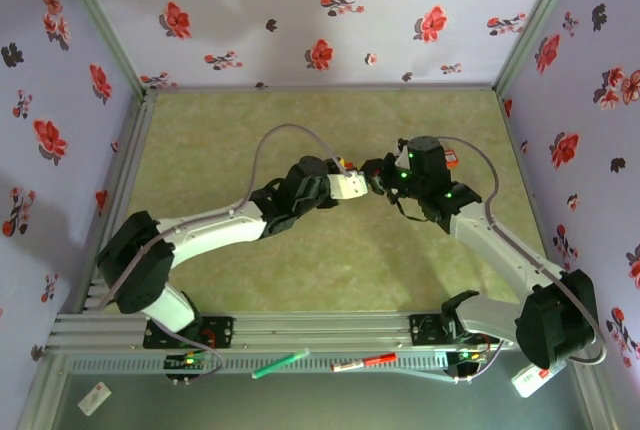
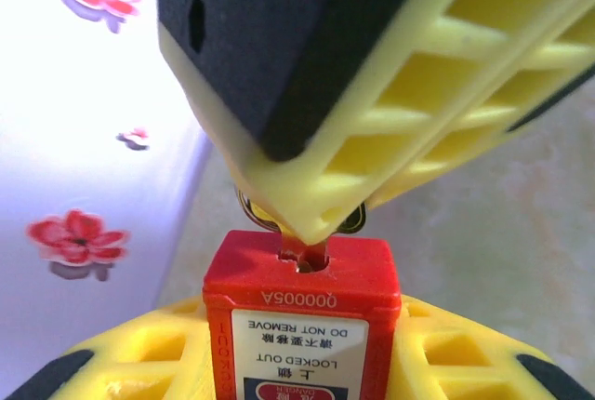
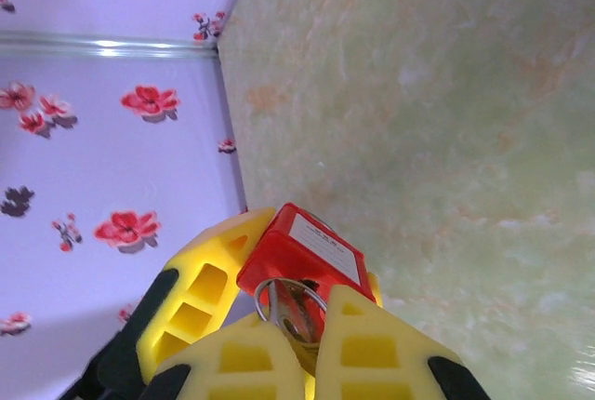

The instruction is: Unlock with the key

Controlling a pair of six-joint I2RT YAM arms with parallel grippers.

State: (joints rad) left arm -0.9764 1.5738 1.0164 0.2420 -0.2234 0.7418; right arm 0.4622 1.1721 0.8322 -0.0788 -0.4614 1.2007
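Just past the green marker and red marker on the rail at the near edge of the table, the two arms reach in and meet over the table's middle. There the left gripper is clamped on the body of a red padlock. The right gripper pinches the key, whose blade sits in the padlock's keyhole.

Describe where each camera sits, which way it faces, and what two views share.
Top external: above and behind the bases, looking down on the table; left arm and right arm meet mid-table.
Left wrist: on its arm, looking along its jaws, shut on the red padlock.
Right wrist: on its arm, looking along its jaws, shut on the key at the padlock.
Shared: both wrist views show the padlock.
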